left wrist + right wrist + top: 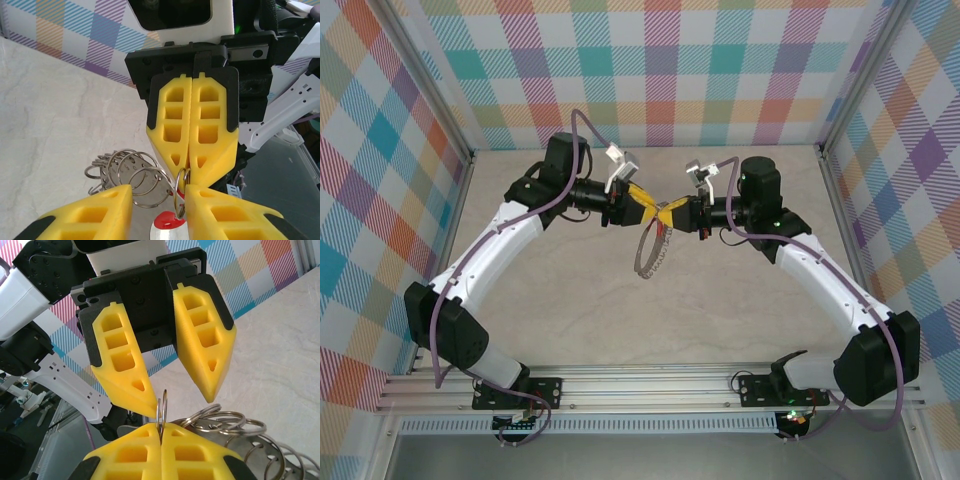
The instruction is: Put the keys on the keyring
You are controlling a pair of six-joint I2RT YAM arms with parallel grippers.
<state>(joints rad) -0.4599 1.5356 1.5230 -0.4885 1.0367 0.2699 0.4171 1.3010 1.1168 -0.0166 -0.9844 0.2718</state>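
Both my arms reach forward from their bases and bend inward at the elbows, so my wrists point at each other and my two pincers meet tip to tip. My left gripper (646,203) stands open: its yellow fingers (120,365) are spread with a clear gap between them, one tip on each side of the other pincer's tip. My right gripper (673,213) is closed, finger flat against finger, pinching a thin loop of the keyring (227,421) at the very tips.
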